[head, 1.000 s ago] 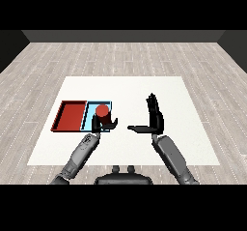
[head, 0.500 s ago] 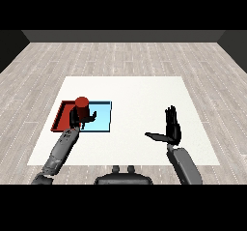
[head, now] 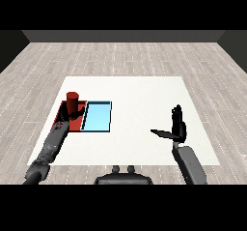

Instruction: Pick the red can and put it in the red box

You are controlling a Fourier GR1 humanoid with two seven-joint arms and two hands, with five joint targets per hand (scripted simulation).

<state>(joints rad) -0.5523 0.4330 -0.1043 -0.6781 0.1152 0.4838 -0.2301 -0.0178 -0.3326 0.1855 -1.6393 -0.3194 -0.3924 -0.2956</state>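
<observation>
Two trays sit side by side at approx 9 o'clock on the white desk: red tray left, light blue tray just beside it. Left hand is curled round the red can, upright over the red tray; can't tell if its base touches yet. Right hand hangs at 4 o'clock, fingers straight, thumb out, holding nothing. Step looks like placement, nearly done. Next: lower if needed, uncurl, lift w/o tipping the can.

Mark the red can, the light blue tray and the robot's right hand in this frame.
red can [head: 73,100], head view, upper side wall.
light blue tray [head: 98,117], head view, bare floor.
right hand [head: 178,127], head view, palm below the straight fingers.
</observation>
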